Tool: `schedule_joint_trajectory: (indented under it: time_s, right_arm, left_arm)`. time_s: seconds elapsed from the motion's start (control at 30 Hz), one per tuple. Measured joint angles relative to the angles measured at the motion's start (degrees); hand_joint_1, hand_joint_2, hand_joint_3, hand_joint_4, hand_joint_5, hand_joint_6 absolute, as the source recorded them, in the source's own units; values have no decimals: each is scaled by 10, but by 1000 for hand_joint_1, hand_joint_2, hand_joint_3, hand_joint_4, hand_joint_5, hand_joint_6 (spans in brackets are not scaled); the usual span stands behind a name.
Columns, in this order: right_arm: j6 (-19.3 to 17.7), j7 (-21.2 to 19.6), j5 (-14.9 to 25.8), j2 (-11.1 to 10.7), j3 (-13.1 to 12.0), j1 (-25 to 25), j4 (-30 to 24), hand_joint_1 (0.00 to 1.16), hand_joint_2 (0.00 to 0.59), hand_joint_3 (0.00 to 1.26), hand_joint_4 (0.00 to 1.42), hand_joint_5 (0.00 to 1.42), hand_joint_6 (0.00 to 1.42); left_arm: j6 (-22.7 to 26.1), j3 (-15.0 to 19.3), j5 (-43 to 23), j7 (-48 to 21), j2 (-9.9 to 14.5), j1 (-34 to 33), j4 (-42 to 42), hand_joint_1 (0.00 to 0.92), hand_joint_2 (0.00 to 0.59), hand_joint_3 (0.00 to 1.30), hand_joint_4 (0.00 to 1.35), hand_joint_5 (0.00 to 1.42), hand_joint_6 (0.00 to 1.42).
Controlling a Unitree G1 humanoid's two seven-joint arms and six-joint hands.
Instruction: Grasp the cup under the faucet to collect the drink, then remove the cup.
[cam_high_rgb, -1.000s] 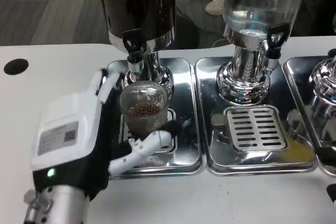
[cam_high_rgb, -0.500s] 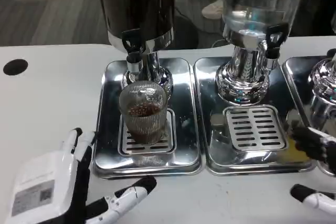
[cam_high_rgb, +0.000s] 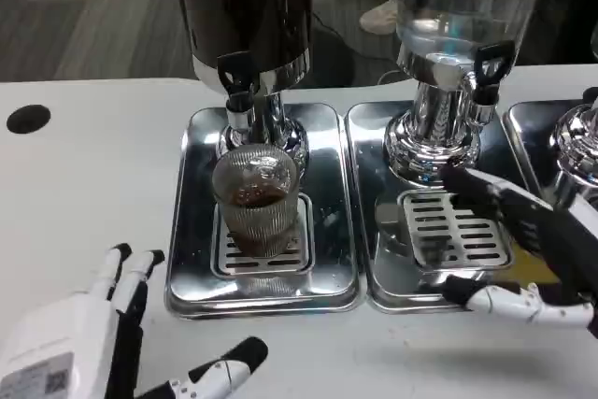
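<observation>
Now the left robot hand [cam_high_rgb: 89, 348] sits low at the near left corner of the table [cam_high_rgb: 84, 184], fingers spread apart and holding nothing. One second ago it was wrapped around the ribbed glass cup [cam_high_rgb: 255, 198]; half a second ago it had already let go and pulled back toward the table edge, and it has since retreated a little further. The cup has not moved. It stands upright on the slotted grate of the left drip tray [cam_high_rgb: 196, 259], directly under the black faucet [cam_high_rgb: 235, 77] of the dark drink dispenser [cam_high_rgb: 245, 7], with a shallow layer of brown drink inside.

Meanwhile the right robot hand [cam_high_rgb: 523, 249] has advanced from the right edge and now reaches over the middle drip tray [cam_high_rgb: 374, 268] below the clear dispenser [cam_high_rgb: 458, 7]. Its fingers are apart and empty, and it is well apart from the cup.

Judgement: the cup is free of any grip and only partly filled. Collection appears unfinished, and removal is not yet done. Either hand must close on the cup before it can be lifted clear of the faucet.
</observation>
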Motion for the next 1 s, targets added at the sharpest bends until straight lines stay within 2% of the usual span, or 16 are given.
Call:
schedule_joint_trajectory:
  time_s: [0.2,0.4,0.43,0.5,0.7,1.0]
  right_arm:
    - [44,-8,-23,16,28,-16,-38,634,78,132,122,147,134]
    - [85,-20,-54,40,55,-51,-47,641,67,127,109,143,126]
    - [97,-27,-61,49,62,-64,-47,641,67,127,109,143,123]
    - [103,-30,-69,52,68,-73,-46,642,66,127,109,143,122]
    - [142,-54,-99,77,94,-128,-13,642,66,127,109,143,122]
    - [165,-83,-126,108,122,-173,31,660,63,125,122,154,139]
  left_arm:
    - [-24,-10,0,20,-6,35,-4,0,52,154,0,127,385]
    - [-44,-16,0,40,-9,68,-12,0,52,156,1,129,387]
    - [-45,-17,0,43,-10,76,-13,0,52,156,1,129,387]
    - [-50,-18,0,46,-11,81,-13,0,52,156,1,129,387]
    - [-74,-19,1,68,-13,116,-21,0,53,163,1,136,388]
    - [-101,-17,-9,106,-14,172,-23,0,54,176,11,141,392]
